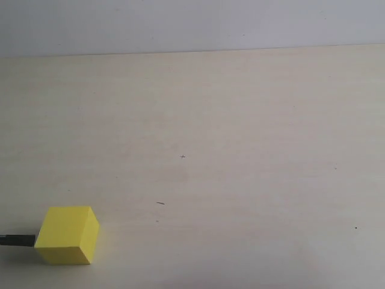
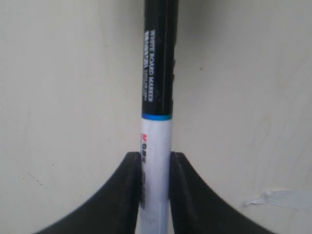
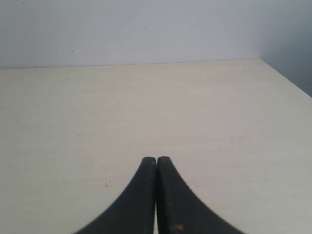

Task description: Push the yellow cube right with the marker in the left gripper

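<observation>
Two fingers (image 2: pixel 129 195) of the left gripper (image 2: pixel 156 163) are pinched on the white barrel of the marker (image 2: pixel 157 73). The barrel sits straight between them and its dark labelled part extends away from the gripper, over the table (image 2: pixel 63 97).

In the exterior view, only the dark end of the marker (image 1: pixel 17 240) shows, entering from the lower left edge of the frame. Its long axis runs nearly level, left to right. The left gripper itself is outside that view.

The yellow cube (image 1: pixel 66 235) rests on the table in the lower left of the frame, directly to the right of the marker end. The marker points at the cube's left face and reaches it. Firm contact cannot be confirmed.

Judgement: the marker's axis lines up with the required push direction, so a straight travel toward the right of the frame should drive the cube.

The right gripper (image 3: pixel 156 161) is pressed together on nothing. The cube does not appear in its view, and the left arm is taken to be the nearer one.
</observation>
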You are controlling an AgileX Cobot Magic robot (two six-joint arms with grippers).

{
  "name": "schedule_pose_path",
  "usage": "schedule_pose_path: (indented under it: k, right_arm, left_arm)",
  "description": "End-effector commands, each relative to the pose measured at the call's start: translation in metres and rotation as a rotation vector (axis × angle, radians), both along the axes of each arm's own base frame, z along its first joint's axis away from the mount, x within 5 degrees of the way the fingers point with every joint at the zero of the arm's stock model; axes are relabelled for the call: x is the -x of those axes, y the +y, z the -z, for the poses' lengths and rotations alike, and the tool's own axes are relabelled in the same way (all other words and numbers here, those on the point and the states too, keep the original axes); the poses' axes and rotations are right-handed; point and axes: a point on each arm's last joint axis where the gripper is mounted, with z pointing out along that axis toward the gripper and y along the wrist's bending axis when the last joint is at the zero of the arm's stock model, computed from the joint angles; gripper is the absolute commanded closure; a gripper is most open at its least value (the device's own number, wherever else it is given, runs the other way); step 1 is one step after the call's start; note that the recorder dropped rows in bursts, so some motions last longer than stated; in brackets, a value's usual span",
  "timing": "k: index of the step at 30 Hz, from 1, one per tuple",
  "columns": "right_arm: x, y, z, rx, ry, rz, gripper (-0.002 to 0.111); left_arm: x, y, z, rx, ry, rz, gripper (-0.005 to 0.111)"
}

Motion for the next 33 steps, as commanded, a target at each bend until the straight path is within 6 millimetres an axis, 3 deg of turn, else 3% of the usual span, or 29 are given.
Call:
schedule_pose_path:
  k: [1, 33]
  right_arm:
    - [0.0, 0.0, 0.0, -0.005, -0.014, 0.003, 0.108]
    - [0.0, 0.0, 0.0, -0.005, -0.014, 0.003, 0.108]
  left_arm:
    - [0.0018, 0.0014, 0.0017, -0.001, 0.004, -0.039, 0.107]
    - [-0.0017, -0.0046, 0.0108, 0.017, 0.028, -0.073, 0.107]
